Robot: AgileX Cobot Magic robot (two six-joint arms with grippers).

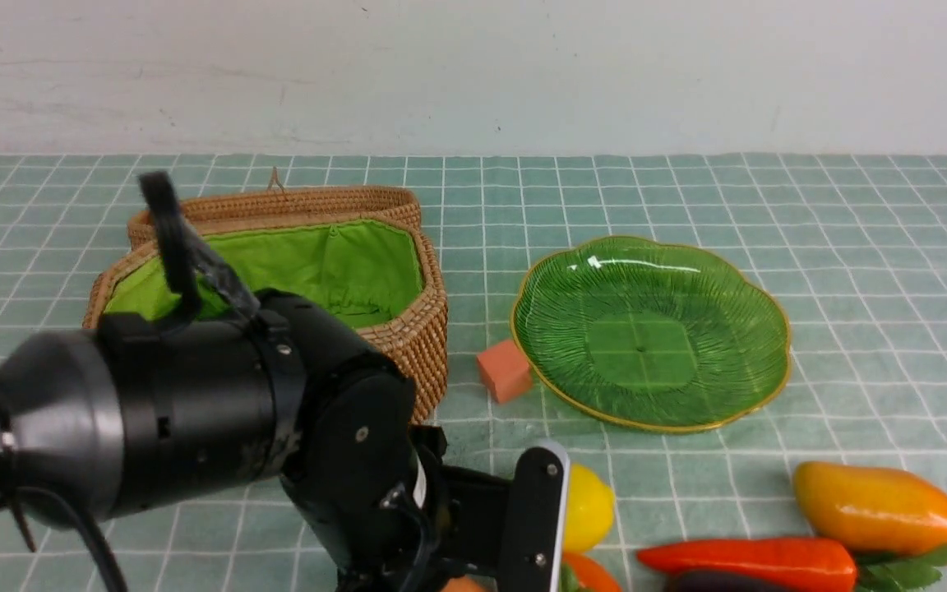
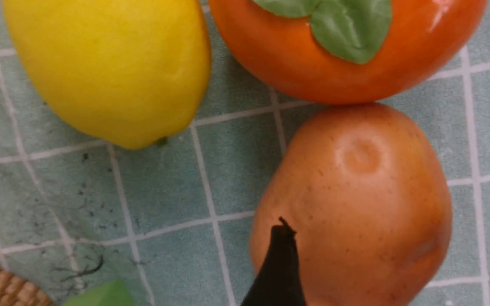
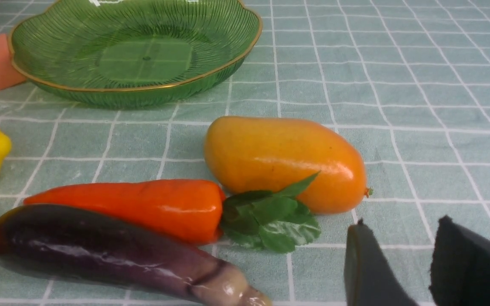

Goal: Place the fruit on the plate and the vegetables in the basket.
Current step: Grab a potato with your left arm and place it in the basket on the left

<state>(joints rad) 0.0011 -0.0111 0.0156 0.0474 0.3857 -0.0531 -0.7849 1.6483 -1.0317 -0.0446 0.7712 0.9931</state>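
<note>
The left fingers (image 2: 277, 267) are standing wide apart over the potato (image 2: 355, 195). In the wrist view one tip is lying across the potato's flank and the other is off to the far side, clear of it. Nothing is being gripped. The potato is lying on the tabletop (image 1: 852, 247), touching the persimmon (image 2: 347, 46), with the lemon (image 2: 109, 68) just beside.

This is looking like the start of a pick for the basket (image 1: 420, 329), which is sitting open beyond the left arm. To do it well, the fingers should be going down squarely astride the potato's middle and closing below its widest bulge, since the glossy, rounded skin is likely to slip. A straight lift would avoid nudging the persimmon into a roll.

The right fingers (image 3: 368, 267) are hanging partly open and empty near the mango (image 3: 283, 161), carrot (image 3: 143, 208) and eggplant (image 3: 100, 250). The plate (image 1: 650, 333) is holding nothing.

In the front view the left arm is covering nearly all of the potato and much of the basket's front. The nearer fingertip is probably not yet touching the skin, though the wrist view is not settling that. No radish is showing anywhere.
</note>
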